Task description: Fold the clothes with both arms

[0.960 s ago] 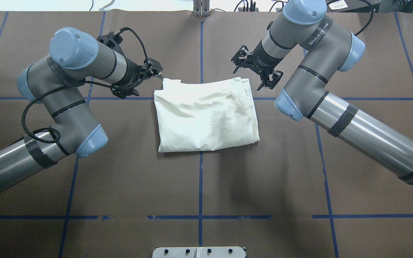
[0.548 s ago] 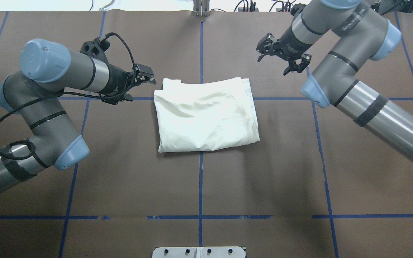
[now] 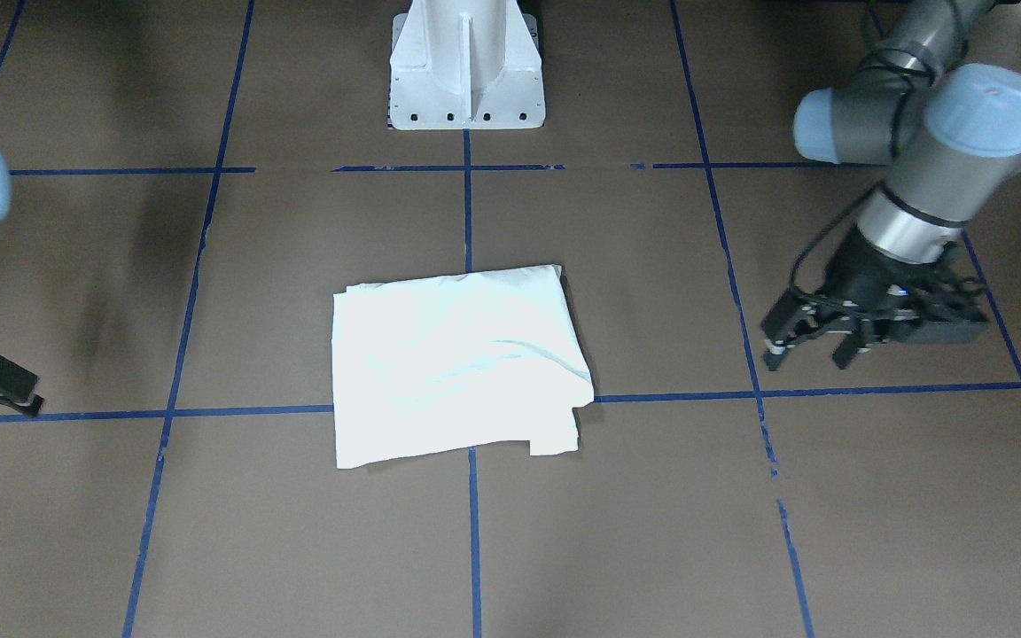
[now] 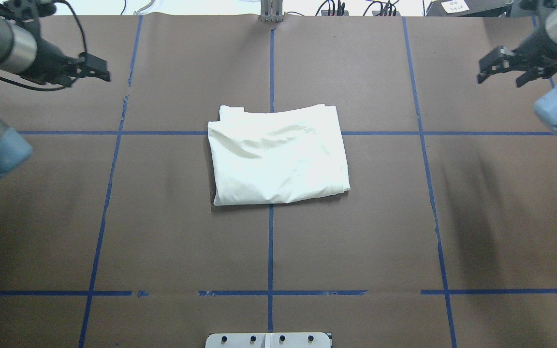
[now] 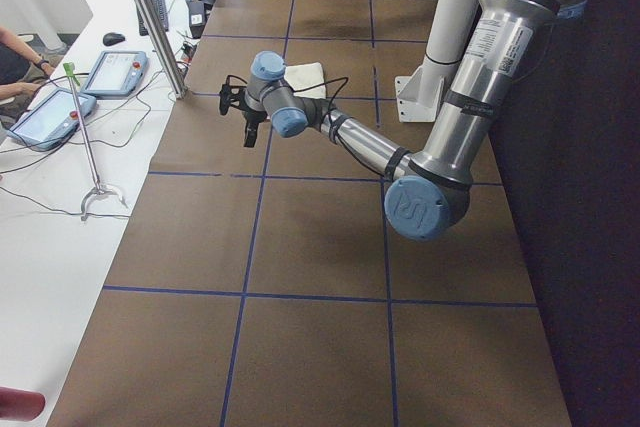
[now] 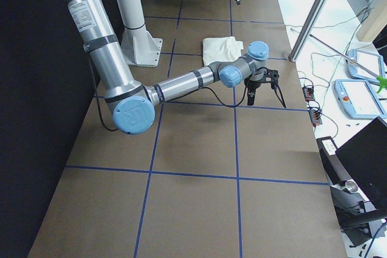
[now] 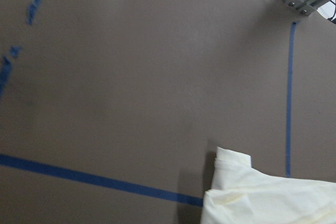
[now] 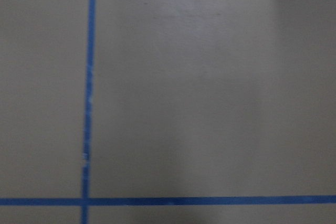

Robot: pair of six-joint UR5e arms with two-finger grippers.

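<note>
Within the last second both arms have swung away from the cream T-shirt (image 4: 278, 154). A second ago the two hands hovered right at its far corners; half a second ago they were already lifting off and drifting outward. Now the left hand (image 4: 95, 72) sits well out by the far left edge of the counter (image 4: 162, 227), and the right hand (image 4: 503, 77) is equally far out at the far right. Neither touches cloth. The right hand's fingers stand spread apart and empty. The left hand's fingers look nearly edge-on from overhead, but the front-facing view shows them parted and empty too. The T-shirt has not shifted across these frames. It lies as a compact, roughly rectangular bundle at the middle of the counter, straddling the crossing of the blue tape lines (image 4: 270, 241). Its plain side is up and no print shows. One far corner pokes out slightly, and soft creases run across the top. The layers underneath cannot be checked from here, but the folding looks essentially finished. I read this retreat as the arms clearing off after the last fold, not setting up for another grasp.
</note>
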